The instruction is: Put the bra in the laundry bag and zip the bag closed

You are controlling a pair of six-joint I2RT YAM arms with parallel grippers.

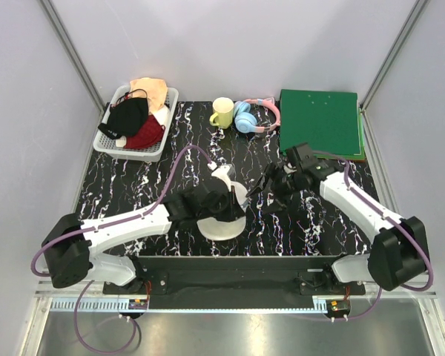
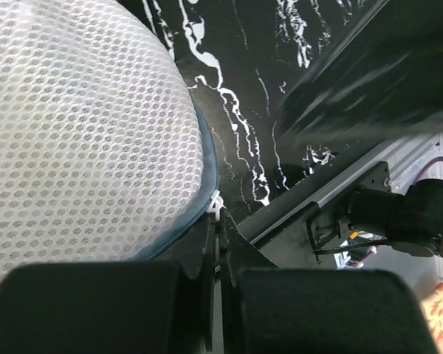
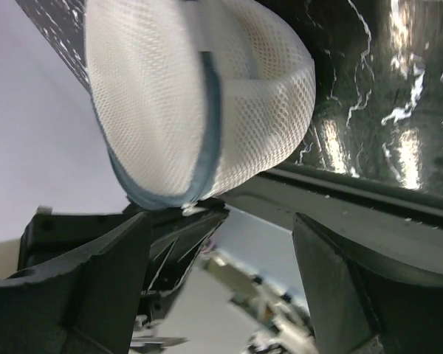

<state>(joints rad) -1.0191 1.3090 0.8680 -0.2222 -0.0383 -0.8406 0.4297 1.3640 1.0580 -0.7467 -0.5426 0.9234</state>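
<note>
fig. 1. top external view. i see the laundry bag, a white mesh dome, lying on the black marbled table near its front edge, between the two arms. the left gripper sits at the right rim of the bag, touching it. the right gripper is just beside the bag on its right, apart from it, with its fingers pointing towards it. at the back of the table stand a white slatted basket holding black, dark red and peach garments, a yellow mug, blue and pink headphones and a green board.

fig. 2. left wrist view. the left gripper has its fingers pressed nearly together, pinching the small white zipper pull at the edge of the laundry bag. the blue-grey zipper band runs round the rim of the dome.

fig. 3. right wrist view. the right gripper has its fingers spread wide and holds nothing; the laundry bag lies ahead of them, untouched.

no yellow shows through the mesh in any view, so i cannot tell where the bra is.
</note>
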